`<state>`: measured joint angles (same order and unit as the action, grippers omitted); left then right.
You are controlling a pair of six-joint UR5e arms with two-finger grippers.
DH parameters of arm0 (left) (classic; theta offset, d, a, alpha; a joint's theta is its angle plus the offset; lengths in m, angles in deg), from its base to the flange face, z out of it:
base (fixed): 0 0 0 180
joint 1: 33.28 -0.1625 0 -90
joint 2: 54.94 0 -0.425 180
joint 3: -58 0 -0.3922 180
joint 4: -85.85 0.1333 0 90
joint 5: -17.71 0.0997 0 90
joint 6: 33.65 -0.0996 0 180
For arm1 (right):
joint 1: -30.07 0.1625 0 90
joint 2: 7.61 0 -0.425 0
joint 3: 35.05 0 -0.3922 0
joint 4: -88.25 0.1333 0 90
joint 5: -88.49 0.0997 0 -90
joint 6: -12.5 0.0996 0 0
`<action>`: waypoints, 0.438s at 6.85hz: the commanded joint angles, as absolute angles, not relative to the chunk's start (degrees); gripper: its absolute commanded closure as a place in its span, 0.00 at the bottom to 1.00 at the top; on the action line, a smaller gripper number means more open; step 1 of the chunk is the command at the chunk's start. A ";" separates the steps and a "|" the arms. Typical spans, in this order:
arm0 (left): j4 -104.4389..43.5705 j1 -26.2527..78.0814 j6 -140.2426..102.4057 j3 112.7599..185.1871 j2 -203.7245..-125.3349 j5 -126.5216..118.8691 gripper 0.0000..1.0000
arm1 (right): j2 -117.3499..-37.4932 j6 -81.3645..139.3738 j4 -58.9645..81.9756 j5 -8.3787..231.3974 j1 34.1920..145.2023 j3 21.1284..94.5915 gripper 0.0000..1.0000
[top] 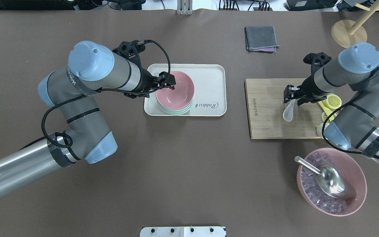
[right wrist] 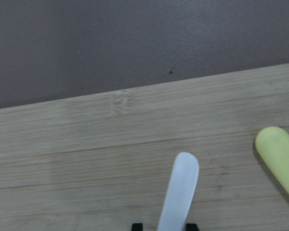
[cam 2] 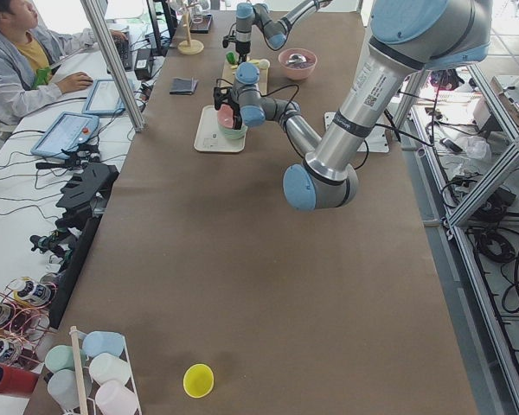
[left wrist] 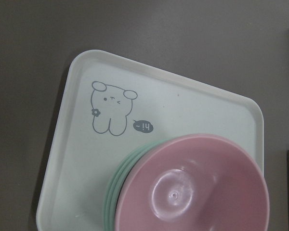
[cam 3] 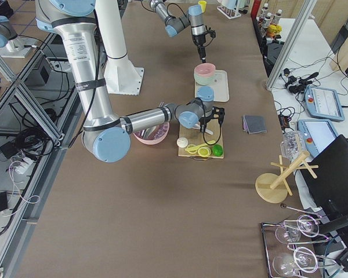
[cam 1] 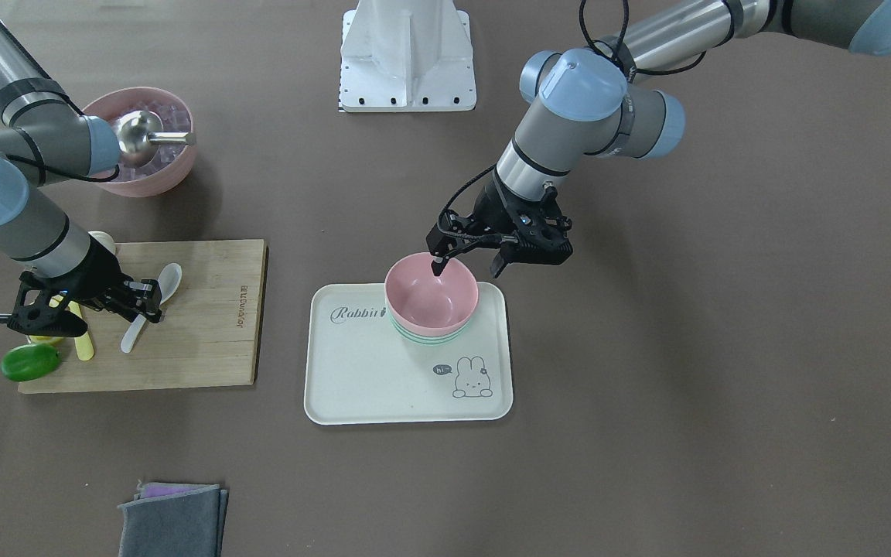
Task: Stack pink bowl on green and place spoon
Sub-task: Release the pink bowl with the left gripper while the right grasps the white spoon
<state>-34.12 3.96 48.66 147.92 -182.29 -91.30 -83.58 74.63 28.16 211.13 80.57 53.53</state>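
On the tray (cam 1: pixel 384 387), pink bowl (cam 1: pixel 430 298) is sitting in green (cam 1: pixel 424 338), left gripper (cam 1: pixel 467 269) gaping above; right gripper (cam 1: pixel 150 308) is straddling spoon (cam 1: pixel 169 281) unclenched, so clamping's next.

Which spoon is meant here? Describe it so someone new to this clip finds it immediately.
Start at the wooden cutting board on the robot's right side of the table. The white spoon lies near its middle, apart from the lemon slices at the board's edge. It is the only long white piece, with the right gripper straddling its handle.
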 commanded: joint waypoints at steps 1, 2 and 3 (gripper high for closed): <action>-34.21 3.98 48.27 147.92 -182.29 -91.54 0.02 | -83.82 74.82 28.13 211.36 80.87 55.30 1.00; -34.47 4.16 47.83 148.44 -180.90 -91.98 0.02 | -80.94 76.47 27.70 211.27 80.61 56.52 1.00; -34.30 4.42 42.69 154.36 -175.31 -92.59 0.02 | -74.48 81.62 24.65 211.44 78.78 56.53 1.00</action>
